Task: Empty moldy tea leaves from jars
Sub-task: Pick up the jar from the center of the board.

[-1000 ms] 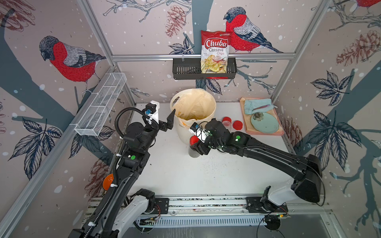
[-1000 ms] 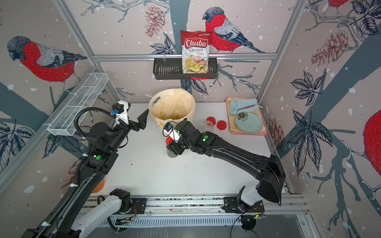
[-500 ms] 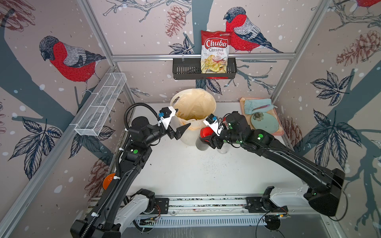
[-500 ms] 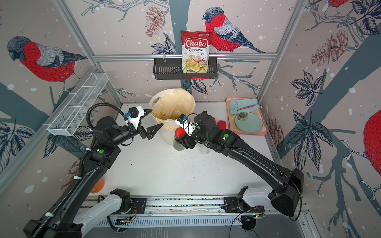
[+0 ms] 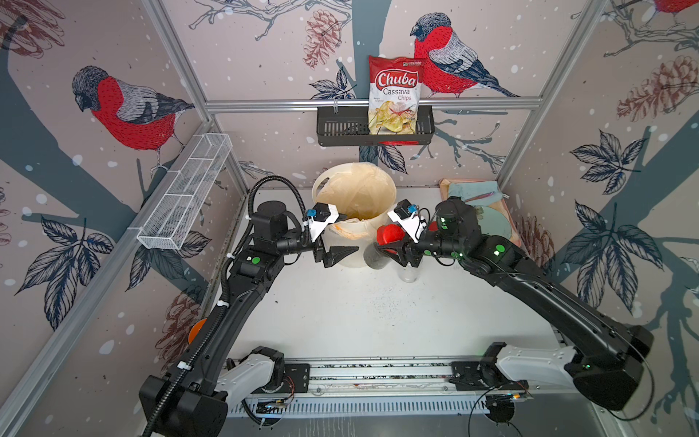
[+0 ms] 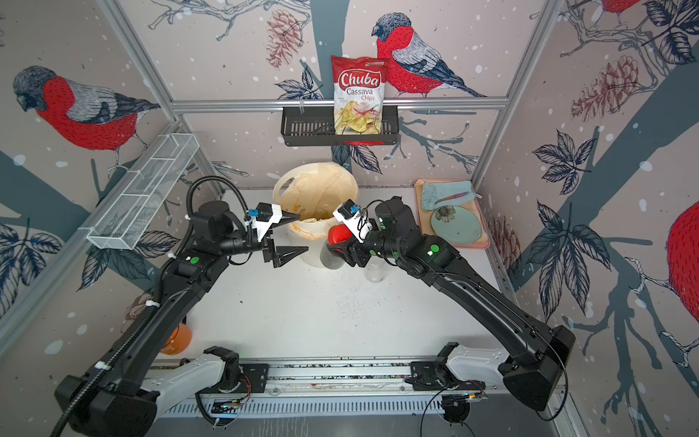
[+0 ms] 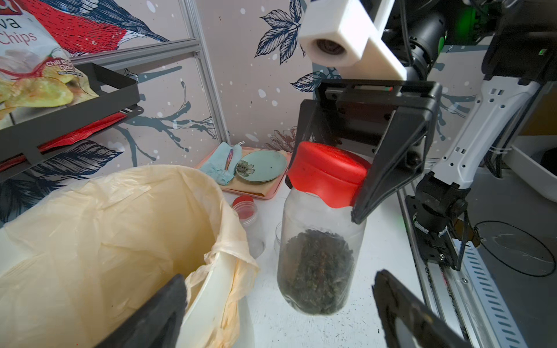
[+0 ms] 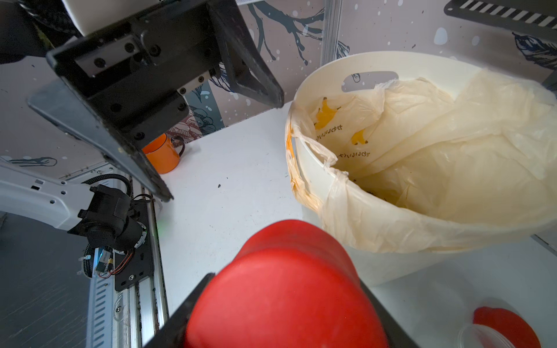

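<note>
Jar position: we locate the held jar (image 5: 373, 258) at frame centre in both top views, just in front of the white bin (image 5: 317, 189) and outside its mouth. The right gripper (image 5: 393, 244) enters from the right of the frame. Its jaws are pressed against the red lid (image 7: 327, 171), one on each side, so the jar hangs from its cap. In the left wrist view the jar is tilted, and its base appears to sit above the table (image 5: 340, 325) rather than on it.

Contents: the tea leaves (image 7: 316, 271) form a dark, crumbly mass in the lower part of the clear wall. The lid is on.

Left gripper (image 5: 347, 232): it points in from the left of the frame, near the bin's front wall and a short way from the jar. We see its fingers spread wide, with nothing between them. In the left wrist view the jar appears between the two black fingertips (image 7: 401, 304) but farther off, touching neither.

Surroundings: a yellowish liner (image 5: 355, 193) drapes over the bin rim. A second clear jar (image 5: 407, 270) stands upright on the table just below the right gripper in frame. Dark crumbs (image 5: 378, 302) are scattered on the table below centre. A pink tray (image 6: 419, 196) carrying a green plate (image 6: 455, 227) lies at right of centre. An orange mug (image 8: 161, 156) stands at the table's left edge.
</note>
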Robot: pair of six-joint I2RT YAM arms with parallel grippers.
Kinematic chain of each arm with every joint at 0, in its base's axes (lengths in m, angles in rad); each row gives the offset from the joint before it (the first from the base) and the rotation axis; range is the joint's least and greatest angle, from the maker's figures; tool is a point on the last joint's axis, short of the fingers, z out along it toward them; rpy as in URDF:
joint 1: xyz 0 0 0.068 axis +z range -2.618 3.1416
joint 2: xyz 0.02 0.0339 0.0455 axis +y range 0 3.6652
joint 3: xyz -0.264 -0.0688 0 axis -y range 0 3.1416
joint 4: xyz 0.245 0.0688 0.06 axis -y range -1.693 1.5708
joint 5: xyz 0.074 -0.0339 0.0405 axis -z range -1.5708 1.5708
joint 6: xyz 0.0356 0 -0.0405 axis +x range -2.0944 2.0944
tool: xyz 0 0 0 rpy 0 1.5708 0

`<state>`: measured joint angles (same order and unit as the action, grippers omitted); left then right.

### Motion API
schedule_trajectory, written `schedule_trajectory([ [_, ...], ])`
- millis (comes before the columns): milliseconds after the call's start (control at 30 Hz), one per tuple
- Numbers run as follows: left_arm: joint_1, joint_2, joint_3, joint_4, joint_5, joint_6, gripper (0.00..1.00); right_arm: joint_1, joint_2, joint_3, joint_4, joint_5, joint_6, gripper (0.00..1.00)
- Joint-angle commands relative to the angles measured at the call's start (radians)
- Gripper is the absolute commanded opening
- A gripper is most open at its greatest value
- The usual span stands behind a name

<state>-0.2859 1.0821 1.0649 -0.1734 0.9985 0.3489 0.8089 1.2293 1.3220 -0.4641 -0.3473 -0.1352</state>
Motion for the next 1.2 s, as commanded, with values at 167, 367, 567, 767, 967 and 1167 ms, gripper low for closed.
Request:
schedule_trajectory([
  [167, -0.005, 0.041, 0.029, -0.084, 0.077, 0.079, 0.93, 0.002, 0.019, 0.054, 0.026, -0.051, -0.031, 0.22],
  [367, -0.02, 0.081, 0.06, -0.134, 0.066, 0.11, 0.93, 0.013, 0.075, 0.102, 0.04, -0.064, -0.048, 0.22],
  [567, -0.032, 0.106, 0.086, -0.184, 0.049, 0.142, 0.93, 0.019, 0.115, 0.149, 0.046, -0.091, -0.068, 0.22],
  [767, -0.043, 0.1, 0.07, -0.183, 0.036, 0.159, 0.93, 0.019, 0.136, 0.181, 0.041, -0.137, -0.09, 0.22],
  [967, -0.047, 0.104, 0.073, -0.179, 0.031, 0.157, 0.93, 0.026, 0.154, 0.198, 0.042, -0.169, -0.104, 0.22],
  [1167, -0.047, 0.105, 0.071, -0.179, 0.028, 0.159, 0.93, 0.03, 0.158, 0.2, 0.061, -0.182, -0.107, 0.22],
])
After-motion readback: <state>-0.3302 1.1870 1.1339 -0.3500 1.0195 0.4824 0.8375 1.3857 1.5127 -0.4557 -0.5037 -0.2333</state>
